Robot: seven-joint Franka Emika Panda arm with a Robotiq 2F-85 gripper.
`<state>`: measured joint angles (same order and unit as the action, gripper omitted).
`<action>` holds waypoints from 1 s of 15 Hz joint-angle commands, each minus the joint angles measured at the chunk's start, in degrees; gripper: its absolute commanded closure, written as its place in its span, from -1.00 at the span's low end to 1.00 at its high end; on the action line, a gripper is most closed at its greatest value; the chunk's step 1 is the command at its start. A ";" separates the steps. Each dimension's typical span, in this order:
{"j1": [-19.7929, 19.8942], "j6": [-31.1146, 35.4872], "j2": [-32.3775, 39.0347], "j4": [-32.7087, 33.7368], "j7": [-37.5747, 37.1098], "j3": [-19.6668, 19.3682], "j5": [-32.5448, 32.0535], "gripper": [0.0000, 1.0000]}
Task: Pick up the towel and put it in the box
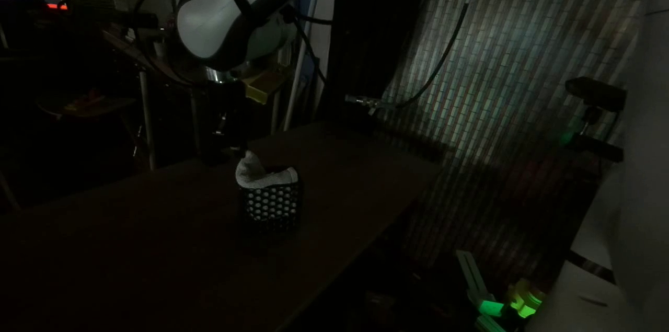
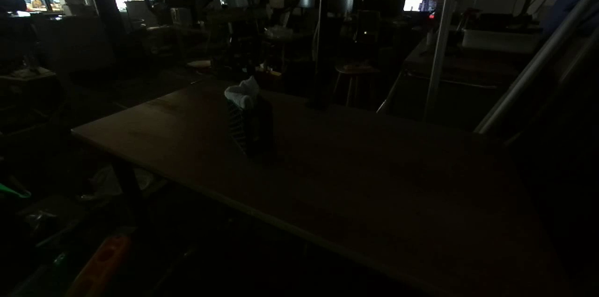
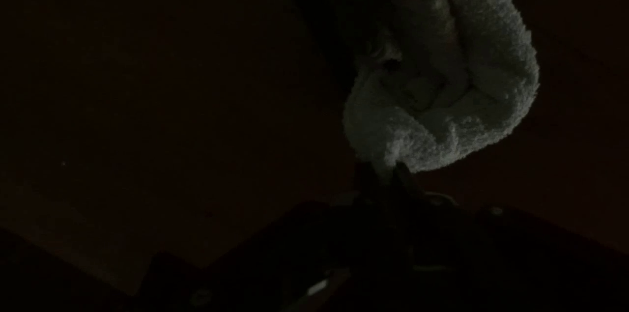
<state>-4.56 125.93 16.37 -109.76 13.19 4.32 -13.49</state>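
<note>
Grey-white and wrinkled, the towel (image 1: pixel 264 178) sits mostly inside the box (image 1: pixel 272 223), its thick folds heaped at the box's rim and one end standing up in a peak above it, as both exterior views show. Its pale cloth shows through the rows of holes in the box's side. Just above the box, at that peak, hangs the gripper (image 3: pixel 385 174), pointing down; in the wrist view its fingertips (image 3: pixel 405 177) are slightly apart at the raised end of the towel, not yet closed on it. The arm (image 1: pixel 219 29) arches above the box. The box stands upright on a brown table (image 1: pixel 355 180). Light is dim, and the bottom of the box is too dark to make out. Behind the box, in an exterior view, show a stool (image 2: pixel 358 69) and, well to the box's right, a white tub (image 2: pixel 500 40); a lit screen (image 2: pixel 421 3) glows well beyond the box. Right of the box and well apart from it, a panel (image 1: pixel 496 70) patterned like narrow bricks rises in an exterior view. An orange piece (image 2: pixel 100 264), too dim to name, shows below and left of the box.
</note>
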 commanded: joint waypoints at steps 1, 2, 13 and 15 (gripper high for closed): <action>0.37 3.31 -5.05 -6.66 -2.95 0.06 1.85 0.73; 0.44 3.87 -5.83 -8.19 -3.67 0.14 2.71 0.73; 0.33 11.49 -10.02 -20.77 -9.66 0.12 9.54 0.73; 0.30 12.44 -9.45 -21.44 -9.72 0.24 10.61 0.73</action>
<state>-4.40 135.77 8.52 -128.34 4.16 4.27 -5.06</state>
